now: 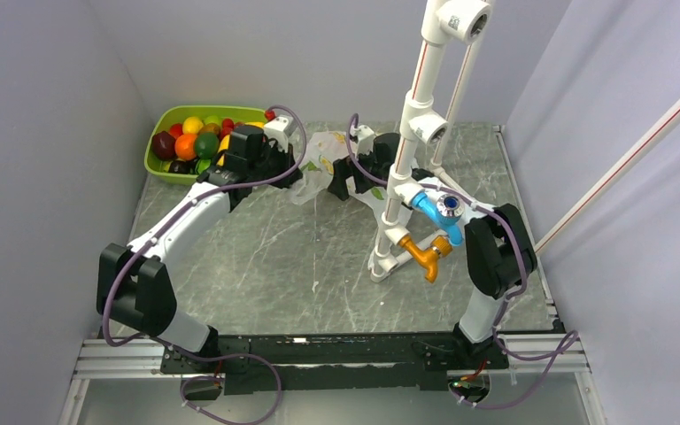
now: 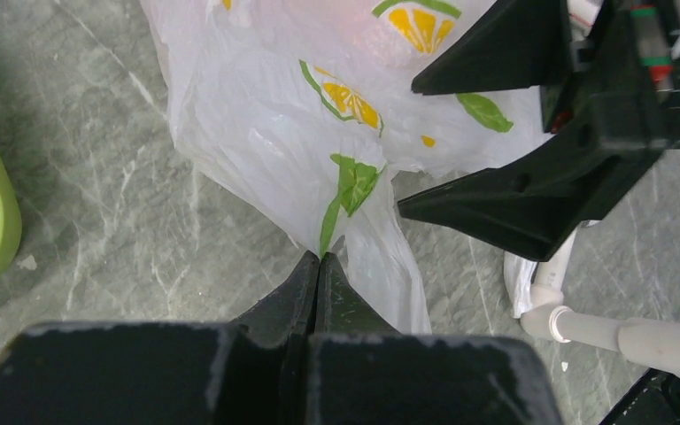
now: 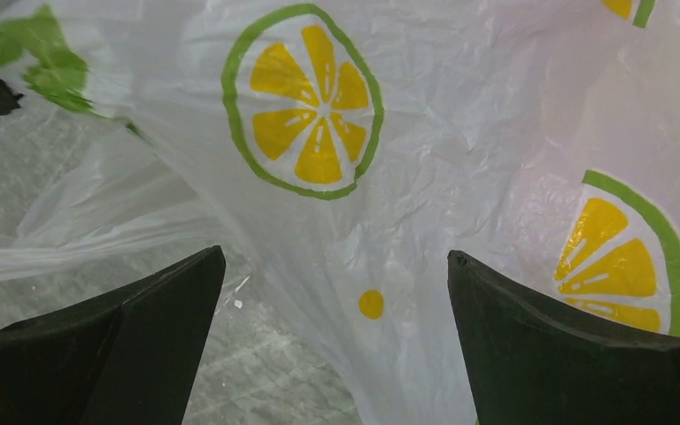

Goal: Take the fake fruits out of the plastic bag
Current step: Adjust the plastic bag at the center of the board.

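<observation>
L gripper [image 2: 319,258], frame bottom, clamped on plastic bag [image 2: 266,133] corner; R gripper [image 3: 336,257] gaping at bag wall. Prob. step: opening bag; next needs finding mouth.

The tabletop [image 1: 274,266] is free at lower centre. The white pipe frame [image 1: 400,177] stands right of centre; the plastic bag [image 1: 319,164] and the green tray [image 1: 204,111] stand at upper left.

My left arm [image 1: 181,217] and right arm [image 1: 487,252] have white links and black joints, with purple cables [image 1: 305,146] looping along them; the fingers [image 3: 124,354] are black and pointed.
</observation>
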Controlling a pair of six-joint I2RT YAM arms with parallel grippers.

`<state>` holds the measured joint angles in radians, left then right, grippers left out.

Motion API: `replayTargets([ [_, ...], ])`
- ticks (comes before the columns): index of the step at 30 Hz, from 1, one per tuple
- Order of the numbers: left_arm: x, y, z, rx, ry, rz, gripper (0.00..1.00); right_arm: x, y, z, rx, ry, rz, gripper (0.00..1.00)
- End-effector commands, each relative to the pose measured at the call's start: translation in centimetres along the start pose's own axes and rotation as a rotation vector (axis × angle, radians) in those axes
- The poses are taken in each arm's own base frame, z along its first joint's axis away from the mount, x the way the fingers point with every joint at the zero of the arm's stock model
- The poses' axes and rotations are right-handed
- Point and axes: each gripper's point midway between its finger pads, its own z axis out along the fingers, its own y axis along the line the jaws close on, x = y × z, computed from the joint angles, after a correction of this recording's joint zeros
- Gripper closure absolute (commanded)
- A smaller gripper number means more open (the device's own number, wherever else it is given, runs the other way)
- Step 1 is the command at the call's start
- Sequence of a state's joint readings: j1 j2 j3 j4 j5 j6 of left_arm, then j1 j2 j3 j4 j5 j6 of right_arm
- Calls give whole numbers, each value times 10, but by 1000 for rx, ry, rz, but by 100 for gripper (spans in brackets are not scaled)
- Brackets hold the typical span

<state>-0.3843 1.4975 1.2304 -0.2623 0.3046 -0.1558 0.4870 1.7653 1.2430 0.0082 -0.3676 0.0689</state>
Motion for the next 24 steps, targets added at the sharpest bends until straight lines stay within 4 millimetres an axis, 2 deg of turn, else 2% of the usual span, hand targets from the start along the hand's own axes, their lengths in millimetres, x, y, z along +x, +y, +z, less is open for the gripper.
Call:
replayTargets([
  [1, -32, -18, -15, 78, -116, 9, 100, -38, -2, -3, 25, -73, -40, 0],
  [6, -32, -21, -18, 91, -120, 6, 100, -44, -29, -2, 182, -106, 25, 2],
  [10, -33, -14, -19, 50, -116, 15, 100, -42, -49, -3, 284, -94, 19, 9],
  [11, -33, -12, -20, 41, -115, 14, 100, -33, -56, -4, 323, -65, 17, 11],
  [15, -36, -11, -24, 34, -129, 15, 100, -16, -91, -21, 537, -54, 29, 17],
  [18, -36, -7, -26, 11, -138, 17, 100, -10, -110, -36, 672, -89, 51, 15],
  [22, -33, 2, -23, -28, -113, -1, 100, -11, -125, -54, 797, -112, 83, 13],
  [24, -30, 12, -23, -73, -93, -22, 100, -11, -131, -63, 851, -124, 97, 17],
])
